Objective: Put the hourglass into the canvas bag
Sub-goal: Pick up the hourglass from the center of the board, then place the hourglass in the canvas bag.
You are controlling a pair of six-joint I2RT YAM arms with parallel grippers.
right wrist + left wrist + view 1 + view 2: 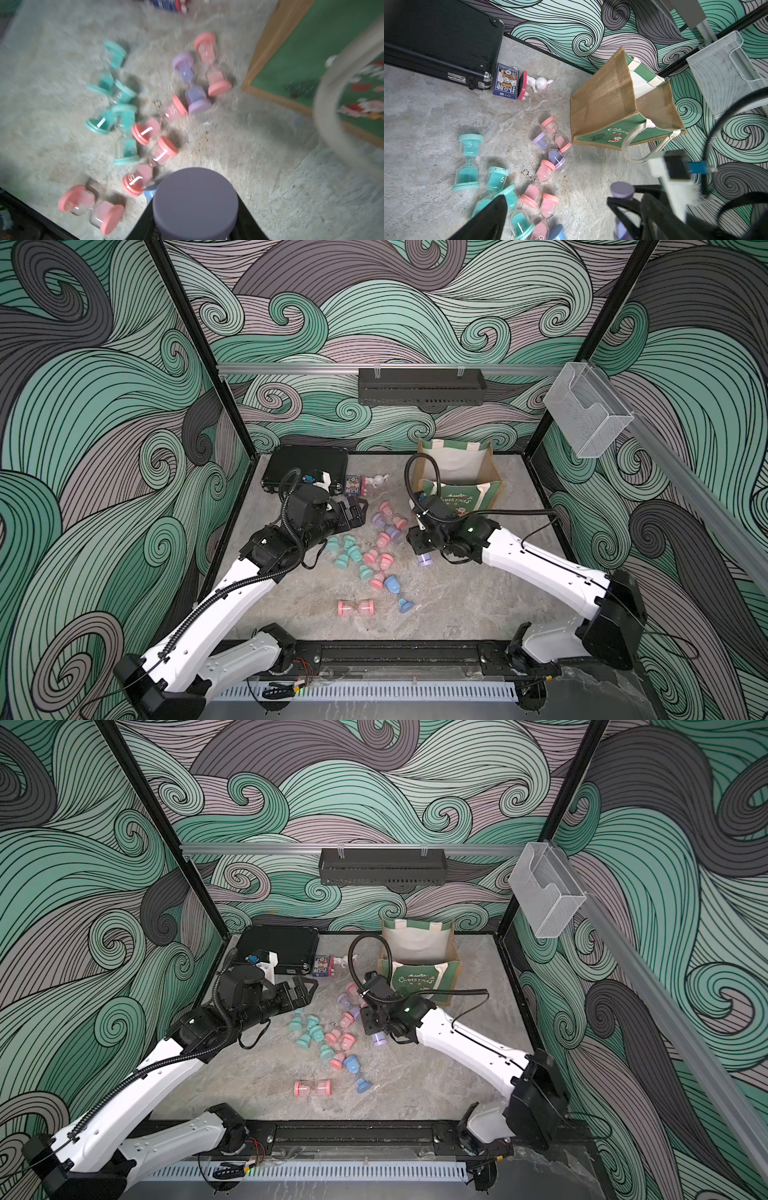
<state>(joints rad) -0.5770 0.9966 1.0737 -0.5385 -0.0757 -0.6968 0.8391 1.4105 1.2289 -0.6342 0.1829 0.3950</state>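
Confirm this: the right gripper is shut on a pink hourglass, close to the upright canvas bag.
One detail is wrong: the colour. The hourglass in the right gripper is purple, not pink; the right wrist view shows its purple cap between the fingers. The rest stands: the gripper is shut on it, close to the upright canvas bag.

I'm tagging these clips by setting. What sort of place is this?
Probably a robot test cell, not a home: a left arm and a right arm mounted on a black rail, swirl-printed wall panels closing in a table, and hourglasses scattered beside a canvas bag as practice items.
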